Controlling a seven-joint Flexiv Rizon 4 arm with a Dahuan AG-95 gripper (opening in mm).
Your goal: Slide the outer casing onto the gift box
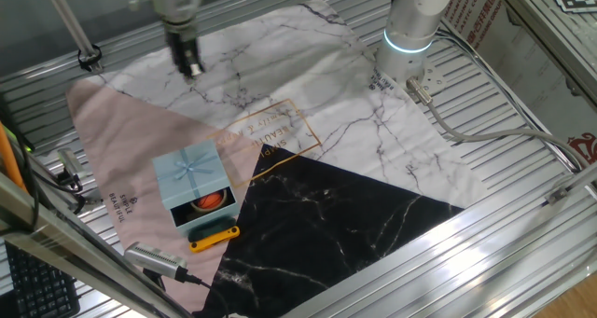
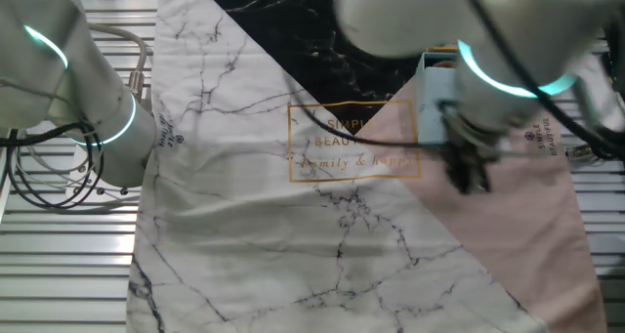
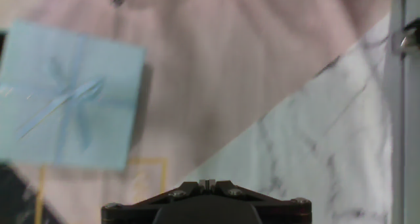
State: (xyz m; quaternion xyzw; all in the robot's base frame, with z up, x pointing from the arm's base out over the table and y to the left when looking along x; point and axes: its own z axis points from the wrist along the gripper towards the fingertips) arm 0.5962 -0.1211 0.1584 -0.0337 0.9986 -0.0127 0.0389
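The pale blue outer casing with its ribbon bow lies on the pink part of the cloth. The gift box sticks out of the casing's near side, showing a dark interior and a red-orange round item. My gripper hangs over the white marbled cloth, well behind the casing and apart from it; its fingertips are together and hold nothing. In the hand view the casing lies at the left and the gripper is at the bottom edge. In the other fixed view the gripper hangs below a corner of the casing.
A yellow-and-black bar lies just in front of the gift box. A marbled cloth in white, pink and black covers the slatted metal table. The arm's base stands at the back right, with cables. A silver cylinder lies front left.
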